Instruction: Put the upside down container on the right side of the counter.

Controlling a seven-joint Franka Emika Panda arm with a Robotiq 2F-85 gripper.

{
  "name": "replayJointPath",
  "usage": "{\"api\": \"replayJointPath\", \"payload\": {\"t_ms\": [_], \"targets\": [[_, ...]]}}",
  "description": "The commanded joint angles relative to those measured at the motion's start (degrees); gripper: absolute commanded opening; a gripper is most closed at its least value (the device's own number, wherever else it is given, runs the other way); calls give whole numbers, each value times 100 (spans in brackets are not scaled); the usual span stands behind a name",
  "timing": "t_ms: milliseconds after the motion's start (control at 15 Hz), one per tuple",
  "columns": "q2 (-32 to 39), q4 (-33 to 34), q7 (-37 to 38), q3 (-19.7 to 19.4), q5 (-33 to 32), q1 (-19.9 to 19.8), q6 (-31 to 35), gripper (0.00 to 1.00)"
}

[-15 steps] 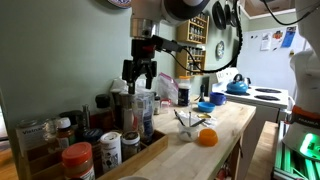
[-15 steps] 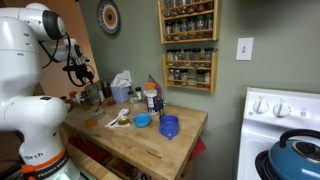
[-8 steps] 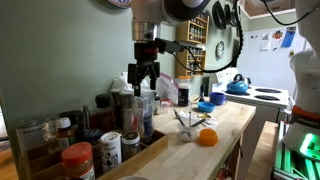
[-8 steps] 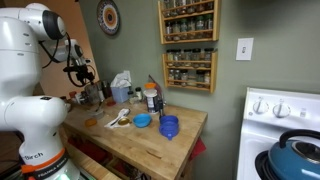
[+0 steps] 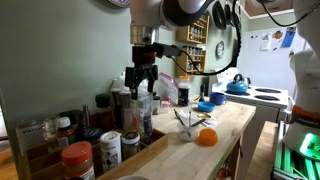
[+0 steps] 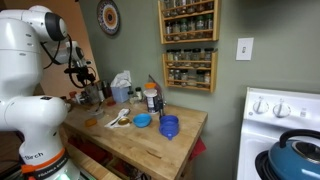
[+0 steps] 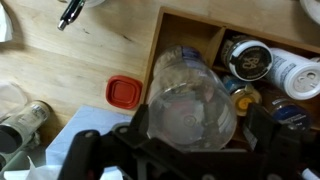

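The upside down container (image 7: 185, 80) is a tall clear cylinder standing at the edge of a wooden spice box, its round end facing the wrist camera. In an exterior view it stands (image 5: 140, 108) at the back of the counter (image 5: 228, 128) among jars. My gripper (image 7: 195, 125) is open, with one finger on each side of the container's top end. In both exterior views the gripper (image 5: 140, 82) (image 6: 80, 72) hangs just over the jars near the wall. The light wooden counter also shows in the wrist view (image 7: 90, 50) and in an exterior view (image 6: 140, 145).
A wooden box (image 5: 150, 150) holds red-lidded and dark spice jars (image 7: 248, 60). A red lid (image 7: 123, 92) lies beside the container. An orange (image 5: 206, 137) plastic lid or small container, a blue bowl (image 6: 142, 121) and a blue cup (image 6: 169, 127) sit on the counter. The white stove (image 6: 285, 105) carries a blue kettle (image 5: 237, 85).
My gripper has moved a little sideways along the wall and lower, down over the top of the clear container. The objects on the counter have not moved.
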Motion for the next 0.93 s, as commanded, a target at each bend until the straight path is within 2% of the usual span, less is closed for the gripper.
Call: {"api": "replayJointPath", "payload": {"t_ms": [0,533,600,867], "targets": [[171,45,16,-148,-106,98,6,100],[283,58,206,-289,-195,211,204,98],[272,68,215,-302,-220,228,168,74],[61,18,120,-286,-181,221,-99,66]]}}
